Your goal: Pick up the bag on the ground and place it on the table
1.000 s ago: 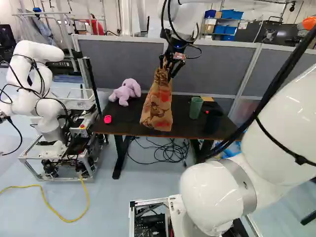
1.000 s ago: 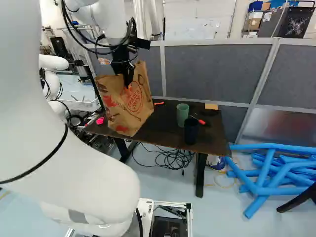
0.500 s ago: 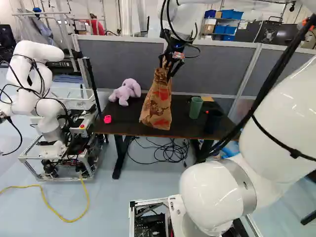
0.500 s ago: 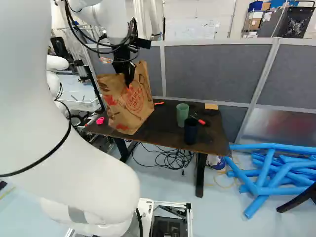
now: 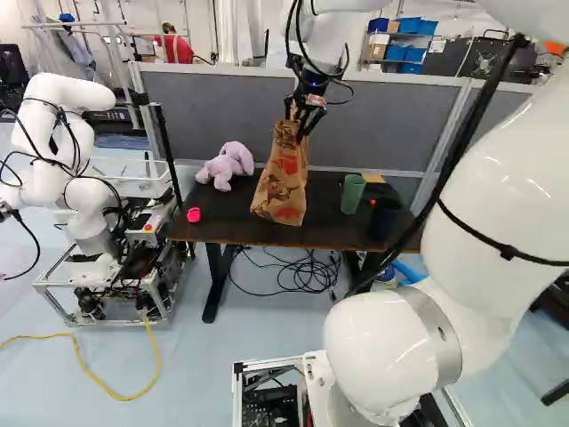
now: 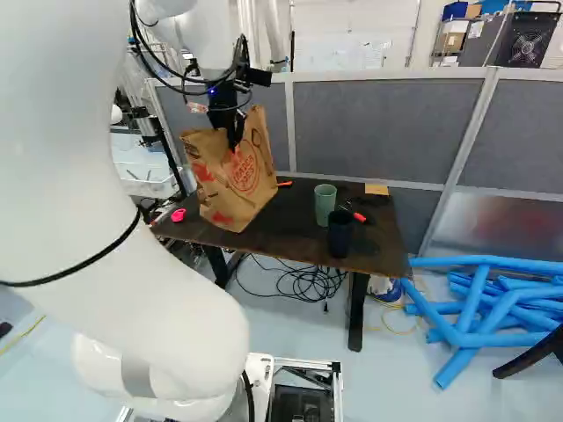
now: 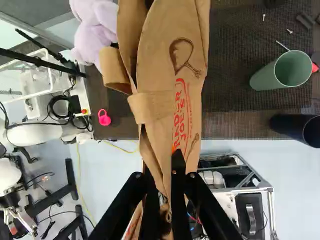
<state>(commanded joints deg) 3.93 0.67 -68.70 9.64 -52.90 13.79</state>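
- gripper's clamped on the paper bag's top, bag's crinkly and a bit tilted
- it's over the table near the front edge, can't tell if touching
- decent gap to the smooth, round green cup

Bright room, light spread evenly, its direction hard to tell. Glossy highlights on the white arm, its upper parts washed nearly flat (hard on the eyes). Pale floor throws back a soft sheen. Dark tabletop swallows detail. Metal panel carries a dull reddish reflection. Wrist view: bag well lit, shadow deepening in its folds.
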